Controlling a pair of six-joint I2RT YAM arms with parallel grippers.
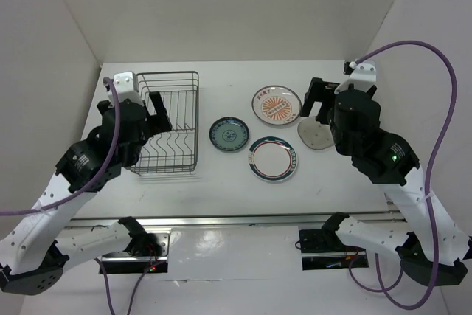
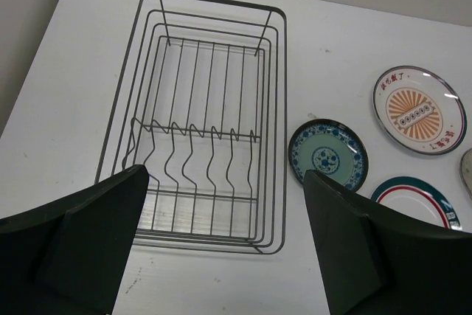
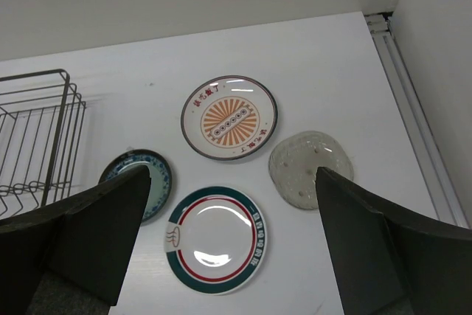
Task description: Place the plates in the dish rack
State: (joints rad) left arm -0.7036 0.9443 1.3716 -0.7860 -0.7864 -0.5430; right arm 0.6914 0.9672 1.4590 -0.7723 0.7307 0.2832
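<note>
My left gripper [image 2: 225,178] hangs wide open and empty above the dish rack [image 2: 273,108]; right gripper [image 3: 232,175] likewise, plates [image 3: 228,117] framed between its fingers.

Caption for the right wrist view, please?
Right gripper, jaws open, above sunburst plate, ringed plate, teal plate and greyish plate; dish rack at left.

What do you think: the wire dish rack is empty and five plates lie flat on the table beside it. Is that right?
Not quite: four plates, not five. The top view shows the teal-blue plate, the orange sunburst plate, the ringed plate and the greyish plate flat on the table beside the empty dish rack.
</note>
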